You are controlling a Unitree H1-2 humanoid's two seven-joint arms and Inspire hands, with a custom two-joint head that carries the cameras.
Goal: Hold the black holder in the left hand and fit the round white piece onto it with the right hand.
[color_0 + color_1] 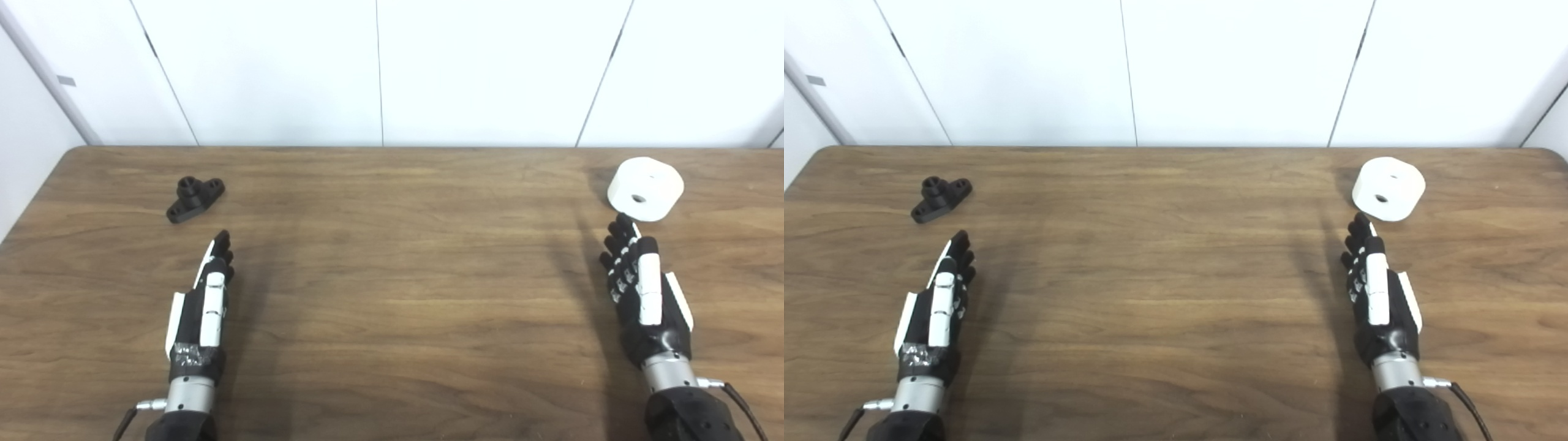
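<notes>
The black holder, a small flanged base with a short round boss on top, lies on the wooden table at the far left. My left hand hovers just short of it with its fingers stretched out straight, holding nothing. The round white piece, a thick disc with a small centre hole, rests at the far right. My right hand is right below it, fingers extended, its fingertips close to the disc's near edge but apart from it.
White wall panels stand behind the table's back edge. The table's left edge slants in at the far left. Bare wood lies between the two hands.
</notes>
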